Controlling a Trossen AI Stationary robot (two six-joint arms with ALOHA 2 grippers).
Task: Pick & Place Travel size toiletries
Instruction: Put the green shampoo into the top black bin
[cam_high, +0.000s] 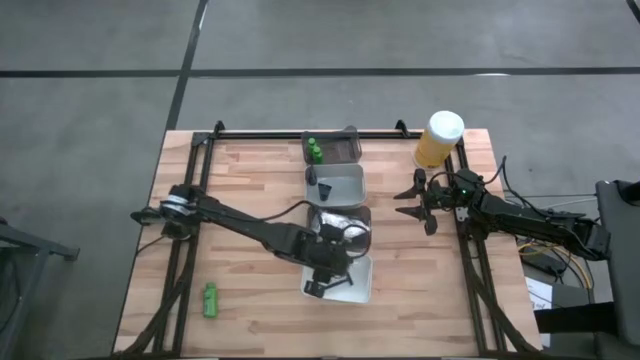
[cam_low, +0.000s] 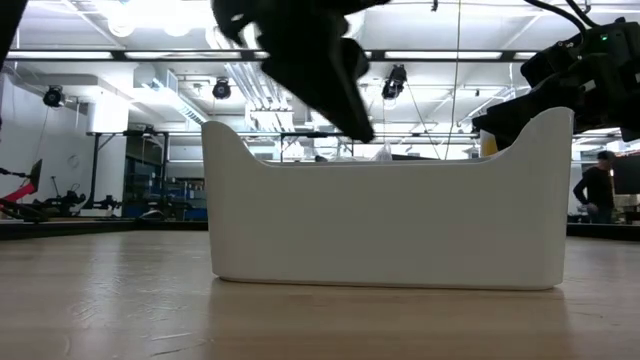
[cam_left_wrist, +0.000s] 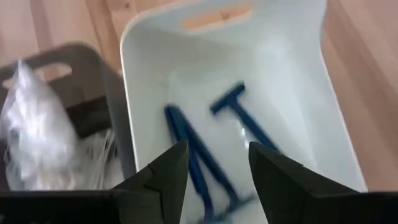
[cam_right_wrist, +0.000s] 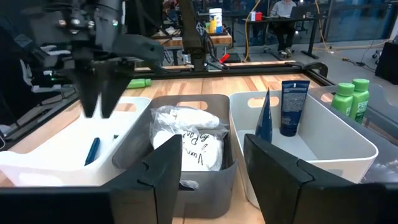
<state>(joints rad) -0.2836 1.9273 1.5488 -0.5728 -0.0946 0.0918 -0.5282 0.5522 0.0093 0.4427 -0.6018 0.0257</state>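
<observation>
A row of four trays runs down the middle of the wooden tabletop. The far tray is grey and holds two green bottles. The next tray is white and holds a dark tube standing upright and a second dark item leaning beside it. The third tray is grey and holds white packets. The near tray is white and holds three blue razors lying on its floor, two close together and one apart.

The left end effector hangs over the near tray, above the razors. Its two fingers stand apart with a clear gap between them and grasp nothing; in the left wrist view the razors show through that gap.

The right end effector hovers over the tabletop just beside the white second tray, on the right of the row. Its fingers are parted and empty.

A third green bottle lies alone on the tabletop near the front left, well apart from the trays. A yellow container with a white cap stands at the far right edge, near the right arm.

In the low view the near tray's white wall fills the centre, with the left end effector above its rim.
</observation>
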